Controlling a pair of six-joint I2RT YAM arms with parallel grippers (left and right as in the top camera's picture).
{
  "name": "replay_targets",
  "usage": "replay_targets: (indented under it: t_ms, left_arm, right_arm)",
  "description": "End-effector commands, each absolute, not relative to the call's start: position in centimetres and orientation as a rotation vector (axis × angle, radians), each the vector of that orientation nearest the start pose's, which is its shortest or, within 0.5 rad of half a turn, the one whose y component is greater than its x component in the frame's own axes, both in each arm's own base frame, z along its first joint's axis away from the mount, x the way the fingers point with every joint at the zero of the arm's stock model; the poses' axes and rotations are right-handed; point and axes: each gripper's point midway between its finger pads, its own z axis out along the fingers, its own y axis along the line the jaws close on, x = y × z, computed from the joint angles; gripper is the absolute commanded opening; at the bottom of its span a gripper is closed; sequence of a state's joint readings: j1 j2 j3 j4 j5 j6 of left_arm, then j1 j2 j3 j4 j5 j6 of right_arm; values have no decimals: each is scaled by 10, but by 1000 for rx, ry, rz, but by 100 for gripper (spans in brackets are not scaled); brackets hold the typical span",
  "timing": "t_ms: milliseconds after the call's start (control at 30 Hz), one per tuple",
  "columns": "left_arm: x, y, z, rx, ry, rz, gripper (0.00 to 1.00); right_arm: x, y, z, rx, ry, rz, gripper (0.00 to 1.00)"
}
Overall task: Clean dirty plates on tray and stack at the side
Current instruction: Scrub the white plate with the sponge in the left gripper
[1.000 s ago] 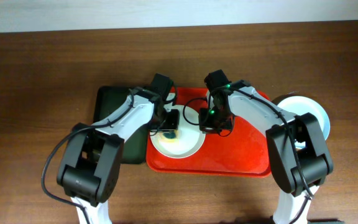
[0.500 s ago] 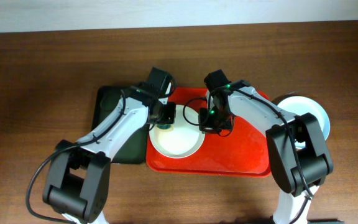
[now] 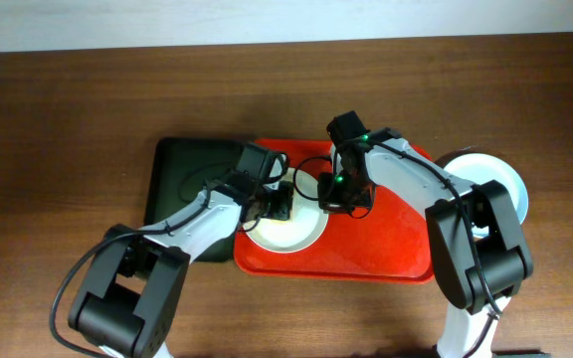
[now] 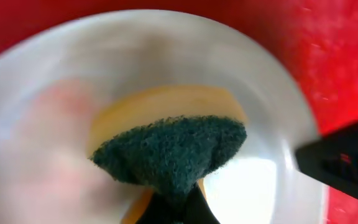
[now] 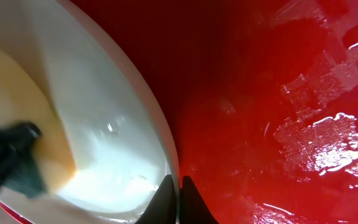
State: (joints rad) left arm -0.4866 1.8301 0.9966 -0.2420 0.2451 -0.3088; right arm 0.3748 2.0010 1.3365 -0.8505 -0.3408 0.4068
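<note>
Sponge (image 4: 169, 155) pinched in the closed left claw (image 3: 279, 204) has slid nearer across the white plate (image 3: 298, 235); right claw (image 5: 174, 196), closed, clamps its right rim on the tray (image 3: 391, 254).

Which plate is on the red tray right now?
The white plate under the sponge; the other plates are stacked off the tray, on the table.
</note>
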Motion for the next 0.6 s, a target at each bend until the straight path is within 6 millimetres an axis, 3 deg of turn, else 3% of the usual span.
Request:
replay_targets:
  t_ms: [0,67,167,333,400,467,567]
  left_arm:
    - [354,-237,68,323,2579,-616,0]
    - [356,-215,80,271,2569,-465,0]
    - [349,-194,67,238,2635,-318,0]
    - [337,-187,14,238,2787,-251,0]
    - [328,-182,-10,149,2871,-230,0]
    - [312,-201,-19,179,2940,-396,0]
    - [303,-237,2,348,2922,-707,0]
  right_arm:
    - [326,195,20,4,3155,569,4]
    - [326,195,20,4,3155,569,4]
    - [326,195,20,4,3155,570,4]
    - [326,195,20,4,3155,570,4]
    - [326,195,20,4,3155,570,4]
    - [326,195,20,3,3153,571,4]
    - [327,196,20,2,3151,572,4]
